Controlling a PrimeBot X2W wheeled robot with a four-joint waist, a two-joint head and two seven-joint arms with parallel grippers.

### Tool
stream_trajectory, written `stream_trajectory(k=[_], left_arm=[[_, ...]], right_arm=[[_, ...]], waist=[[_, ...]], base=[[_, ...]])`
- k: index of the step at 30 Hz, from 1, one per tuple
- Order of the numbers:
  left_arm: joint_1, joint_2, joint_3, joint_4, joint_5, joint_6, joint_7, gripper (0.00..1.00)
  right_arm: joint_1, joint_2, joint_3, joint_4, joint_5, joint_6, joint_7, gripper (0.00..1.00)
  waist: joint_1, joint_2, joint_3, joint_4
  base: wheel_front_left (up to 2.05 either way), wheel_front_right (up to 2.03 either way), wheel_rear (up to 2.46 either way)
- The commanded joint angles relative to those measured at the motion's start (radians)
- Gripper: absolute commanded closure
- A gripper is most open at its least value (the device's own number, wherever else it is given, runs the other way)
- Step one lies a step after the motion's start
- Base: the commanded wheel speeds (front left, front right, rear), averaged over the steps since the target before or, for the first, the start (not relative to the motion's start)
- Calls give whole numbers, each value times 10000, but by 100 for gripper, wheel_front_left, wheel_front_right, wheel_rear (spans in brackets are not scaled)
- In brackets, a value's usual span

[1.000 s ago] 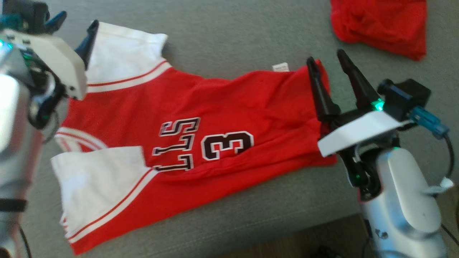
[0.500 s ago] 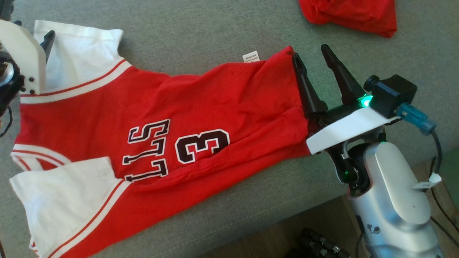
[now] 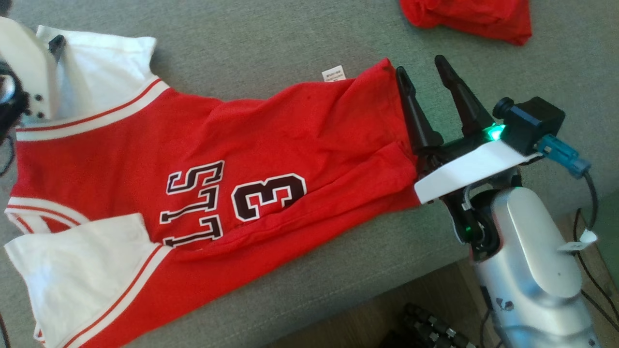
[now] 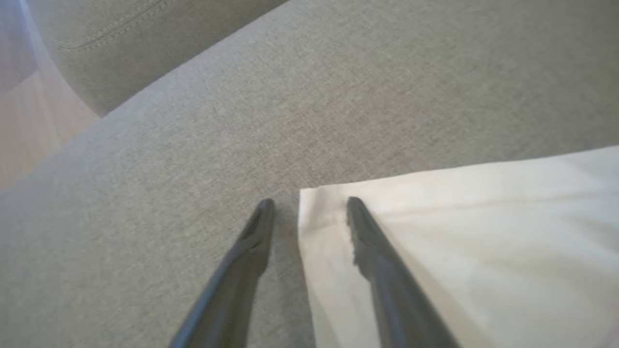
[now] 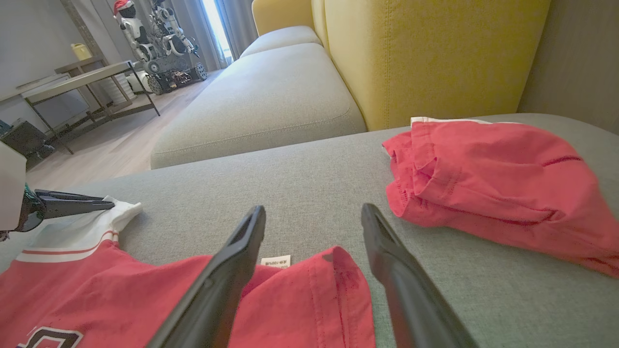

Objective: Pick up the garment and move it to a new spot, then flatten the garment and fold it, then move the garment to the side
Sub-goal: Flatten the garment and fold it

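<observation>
The grey sofa seat (image 3: pixel 271 43) takes up most of the head view, and the red jersey (image 3: pixel 290 140) lies spread across it, front up with dark lettering and a number, white sleeves toward the robot's left and the hem toward its right. A second red garment (image 3: pixel 469 19) sits bunched at the far right of the seat, well apart from the jersey. The right gripper (image 3: pixel 420 66) hovers at the jersey's hem corner with its fingers spread wide and nothing between them gripped; one finger is over the red cloth, the other over bare sofa. The left gripper (image 4: pixel 309 202) is at the far white sleeve, jaws partly apart, straddling the sleeve's corner: one finger above the white fabric, the other above the sofa, not clamped on it. A small white label (image 3: pixel 333 74) pokes out at the jersey's far edge.
</observation>
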Motion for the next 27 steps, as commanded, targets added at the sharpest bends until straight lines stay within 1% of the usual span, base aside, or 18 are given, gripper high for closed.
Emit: stream_trajectory(k=[1,5,7,9,12,17,22,27], left_arm=[[-293,377,151,-158,-107,8,93,100],[-505,370,-3,-201,-465,8,-213,100],[-632,319,73,-161,-512,8,-643,100],[-727,225,225,-148,-580,38,-1209,100],[-723,61,387,-251,-623,117,-2094,100],[-410,-81,527,-545,-705,181,-3164,100],[-150,-81,592,-794,-763,228,-3742,100],[9,-175,558,-953,-812,268,-3923,100]], right_arm=[[-87,-24,73,-290,-7,67,-81,0],[-141,-24,-151,-255,-241,67,181,0],[-254,-24,-306,-241,-413,67,465,0],[-432,-24,-479,-176,-650,67,902,0],[-774,-24,-779,74,-603,67,1577,0],[-1272,-117,-1050,939,-609,67,2790,0],[-1585,-641,-1085,1746,-772,67,3424,0],[-1794,-855,-1172,2347,-776,67,3467,0]], waist=[[0,0,1,55],[0,0,-26,329],[0,0,-63,519],[0,0,-113,740],[0,0,-213,1123],[0,0,-343,1676],[0,0,-368,2002],[0,0,-405,2162]], base=[[0,0,0],[0,0,0],[0,0,0],[0,0,0],[0,0,0],[0,0,0],[0,0,0],[0,0,0]])
